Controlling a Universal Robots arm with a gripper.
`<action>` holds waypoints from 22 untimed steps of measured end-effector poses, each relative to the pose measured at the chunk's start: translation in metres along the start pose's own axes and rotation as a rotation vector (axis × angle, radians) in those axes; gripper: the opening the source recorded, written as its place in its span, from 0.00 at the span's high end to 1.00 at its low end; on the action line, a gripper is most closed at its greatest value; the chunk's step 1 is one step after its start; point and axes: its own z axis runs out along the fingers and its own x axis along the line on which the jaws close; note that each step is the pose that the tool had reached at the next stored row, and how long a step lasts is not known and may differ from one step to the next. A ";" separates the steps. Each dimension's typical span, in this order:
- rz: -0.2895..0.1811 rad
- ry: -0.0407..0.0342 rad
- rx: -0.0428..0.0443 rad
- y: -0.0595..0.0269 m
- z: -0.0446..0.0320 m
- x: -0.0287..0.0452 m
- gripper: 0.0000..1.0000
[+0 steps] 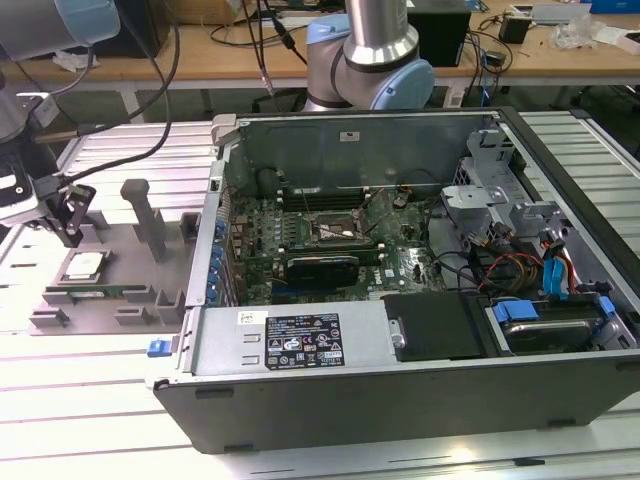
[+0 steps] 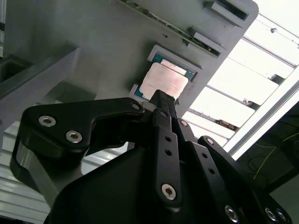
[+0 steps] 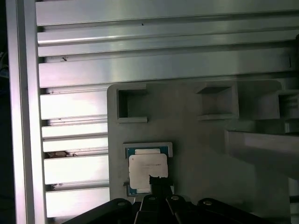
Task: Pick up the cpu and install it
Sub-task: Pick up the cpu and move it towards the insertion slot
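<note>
Cpu (image 1: 84, 264): flat, silver plate up, seated in a shallow square nest on the grey holder plate, outside the computer case, toward the exterior view's left; seen in its nest in both wrist views (image 2: 164, 81) (image 3: 147, 170).
Tabletop (image 1: 80, 400): ribbed aluminium slats, bearing both the case and the holder plate.
Computer case (image 1: 300, 400): lying on its side, lid off, board exposed.
Holder plate (image 1: 110, 240): grey, with upright posts and several pockets, just beside the case's outer wall.
Socket (image 1: 335, 232): square metal frame mid-board, well apart from the cpu; no silver chip visible in it, latch position too small to tell.
Hand (image 1: 72, 238): hovering right over the cpu, its tip above one edge of the chip in both wrist views (image 2: 162, 97) (image 3: 159, 179); closed, drawn to one narrow point, nothing gripped; contact with the chip impossible to judge.
Done so far: by position alone, only the approach to the cpu.
Left to do: judged as nearly everything, with the cpu neither grasped nor lifted and the install not yet begun.
</note>
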 end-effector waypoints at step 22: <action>-0.002 0.0001 -0.0002 -0.0029 0.0235 0.0018 0.89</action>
